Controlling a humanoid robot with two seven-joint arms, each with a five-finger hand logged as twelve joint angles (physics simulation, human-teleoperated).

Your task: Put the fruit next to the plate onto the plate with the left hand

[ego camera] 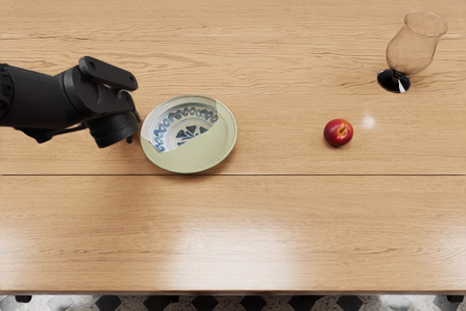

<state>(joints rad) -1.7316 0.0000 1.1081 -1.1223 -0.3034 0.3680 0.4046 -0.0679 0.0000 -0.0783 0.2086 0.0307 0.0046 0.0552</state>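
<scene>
The plate (pixel 191 165) lies left of the fruit (pixel 338 132), glass (pixel 411 49) behind the fruit

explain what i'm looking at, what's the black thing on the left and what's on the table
This is a simulated picture from the robot's head camera, looking down at a light wooden table. The black shape is the humanoid robot's left arm; its left hand hangs beside the left rim of a round pale green plate with a blue pattern. A small round red fruit lies apart, further right, unheld. Farther back a tinted clear stemmed glass with a dark foot stands. The right arm is out of view.
</scene>
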